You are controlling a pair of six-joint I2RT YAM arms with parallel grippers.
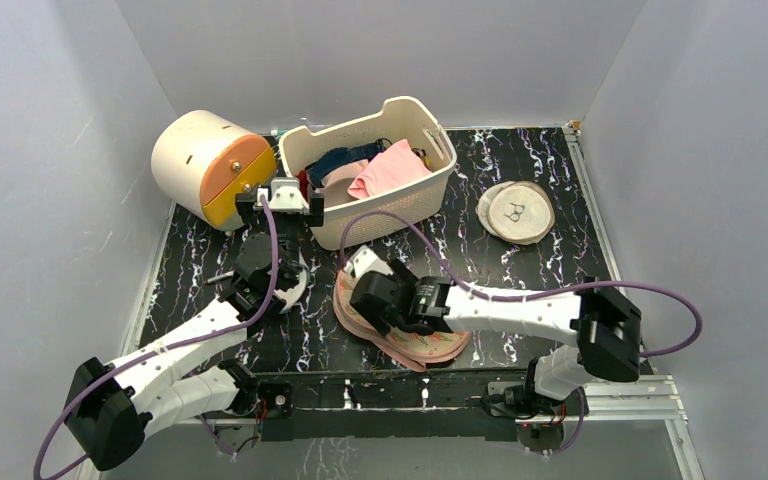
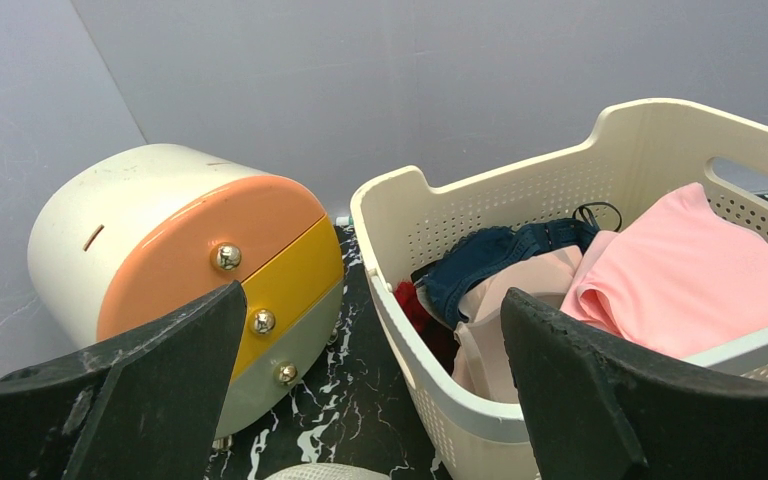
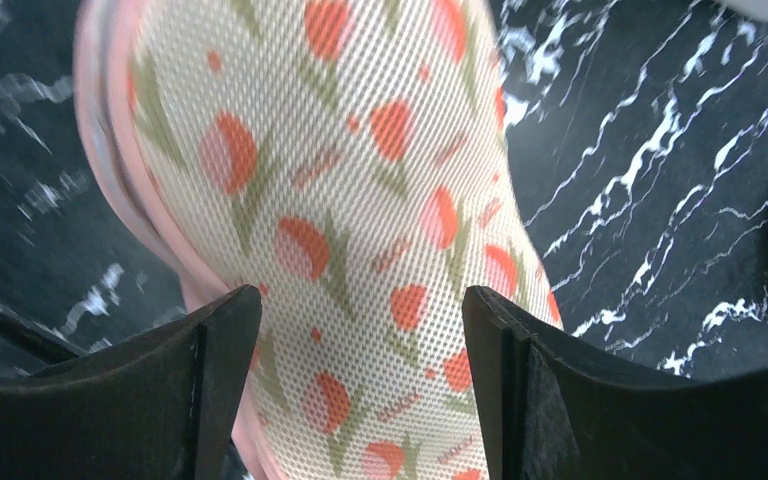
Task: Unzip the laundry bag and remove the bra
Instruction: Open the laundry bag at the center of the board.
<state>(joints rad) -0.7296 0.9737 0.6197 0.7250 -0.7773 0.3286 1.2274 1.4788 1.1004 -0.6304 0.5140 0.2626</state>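
The laundry bag (image 1: 415,343), beige mesh with a red-orange floral print and pink trim, lies flat on the black marbled table near the front middle. My right gripper (image 1: 372,305) hovers right over its left part, open and empty. In the right wrist view the bag (image 3: 360,180) fills the space between and beyond the spread fingers (image 3: 210,380), and its pink trim runs along the left. No black bra shows in any view. My left gripper (image 1: 285,200) is open and empty, raised between the drawer unit and the basket, and its spread fingers (image 2: 580,390) frame both in the left wrist view.
A cream basket (image 1: 430,195) of pink, dark blue and beige garments stands at the back middle and shows in the left wrist view (image 2: 400,300). A round cream drawer unit (image 1: 200,160) stands back left. A white mesh dome bag (image 1: 295,287) lies under the left arm. Round mesh discs (image 1: 516,211) lie back right.
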